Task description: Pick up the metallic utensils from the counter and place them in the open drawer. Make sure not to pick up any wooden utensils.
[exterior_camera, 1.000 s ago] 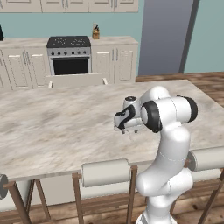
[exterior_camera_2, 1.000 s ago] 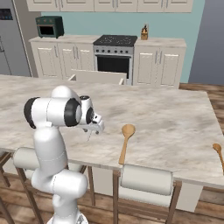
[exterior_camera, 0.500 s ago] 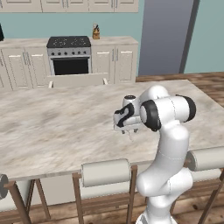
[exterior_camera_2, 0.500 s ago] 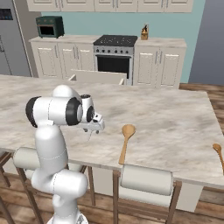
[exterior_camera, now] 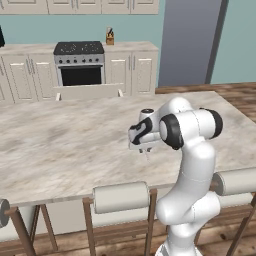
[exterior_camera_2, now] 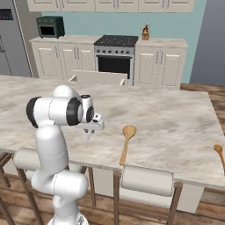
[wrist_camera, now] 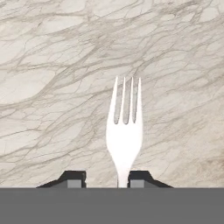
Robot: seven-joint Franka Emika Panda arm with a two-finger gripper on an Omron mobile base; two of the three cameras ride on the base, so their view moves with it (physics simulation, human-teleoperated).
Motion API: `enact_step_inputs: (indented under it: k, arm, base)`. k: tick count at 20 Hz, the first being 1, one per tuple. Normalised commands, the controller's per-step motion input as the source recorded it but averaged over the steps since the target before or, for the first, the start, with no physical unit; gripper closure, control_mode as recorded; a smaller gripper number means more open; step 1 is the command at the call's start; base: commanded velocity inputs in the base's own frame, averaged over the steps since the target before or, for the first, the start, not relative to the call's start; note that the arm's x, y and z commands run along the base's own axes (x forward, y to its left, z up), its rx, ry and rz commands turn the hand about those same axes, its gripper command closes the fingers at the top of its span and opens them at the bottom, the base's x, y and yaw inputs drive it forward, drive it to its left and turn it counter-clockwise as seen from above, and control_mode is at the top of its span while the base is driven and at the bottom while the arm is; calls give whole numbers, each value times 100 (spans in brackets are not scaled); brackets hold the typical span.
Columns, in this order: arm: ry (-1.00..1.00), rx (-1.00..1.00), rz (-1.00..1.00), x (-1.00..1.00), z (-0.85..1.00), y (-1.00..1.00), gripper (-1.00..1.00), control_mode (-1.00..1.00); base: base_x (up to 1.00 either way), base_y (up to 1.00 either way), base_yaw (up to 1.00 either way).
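Observation:
A small white fork (wrist_camera: 124,131) lies flat on the marble counter (exterior_camera: 60,145), tines pointing away from the hand. My gripper (wrist_camera: 107,179) points down over its handle end, jaws half closed around the neck. One fingertip (wrist_camera: 136,179) is right beside the neck, while a gap remains on the other side. In the base views the gripper (exterior_camera: 145,150) (exterior_camera_2: 90,132) hovers low over the counter's near side. The open drawer (exterior_camera: 87,91) (exterior_camera_2: 99,77) juts out across the counter, below the stove. A tan wooden spoon (exterior_camera_2: 126,143) lies to the gripper's right.
A second wooden utensil (exterior_camera_2: 218,154) lies at the counter's far right edge. Padded stools (exterior_camera: 120,197) (exterior_camera_2: 147,180) line the near side of the counter. The stove (exterior_camera: 80,62) and white cabinets stand against the back wall.
The jaws have narrowed around the fork's neck. The arm and the base have stayed where they were.

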Motion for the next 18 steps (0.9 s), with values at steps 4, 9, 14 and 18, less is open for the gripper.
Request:
enact_step_inputs:
  k: [4, 9, 14, 18]
  arm:
    - [0, 0, 0, 9, -6, 0, 100, -100]
    - [-1, 0, 0, 2, 0, 0, 100, -100]
    - [0, 0, 0, -16, 2, 0, 100, -100]
    - [0, 0, 0, -35, 28, 0, 100, -100]
  base:
    - [0, 0, 0]
    - [0, 0, 0]
    - [0, 0, 0]
    - [0, 0, 0]
